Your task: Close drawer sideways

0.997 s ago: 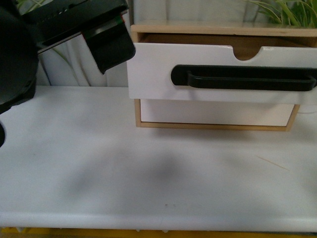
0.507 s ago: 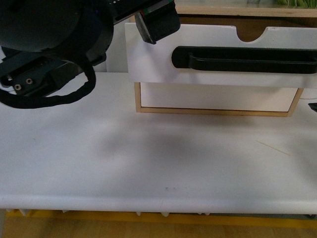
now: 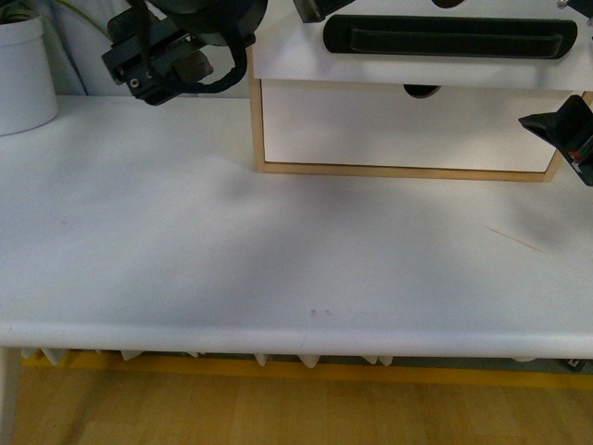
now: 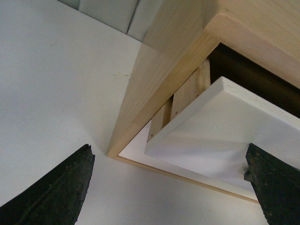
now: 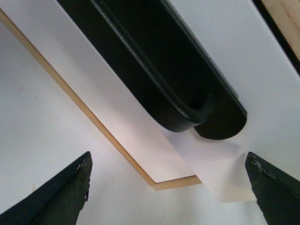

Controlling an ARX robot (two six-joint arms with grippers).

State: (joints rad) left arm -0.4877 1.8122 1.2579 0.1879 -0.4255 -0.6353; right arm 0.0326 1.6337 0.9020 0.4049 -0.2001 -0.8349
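Observation:
The drawer has a white front and a long black bar handle. It stands pulled out from the light wood cabinet at the top of the front view. My left gripper is open at the drawer's left end; in the left wrist view its jaws stand wide apart below the drawer's corner. My right gripper is open at the cabinet's right side. In the right wrist view it faces the handle's end and holds nothing.
A plain white lower drawer front with a small notch sits flush in the cabinet. A white pot stands at the far left of the white table. The table's front edge runs along the bottom, with floor below it.
The cabinet now sits higher in the front view. My left arm has moved up and right to the drawer's left end. My right gripper has come into view at the right edge.

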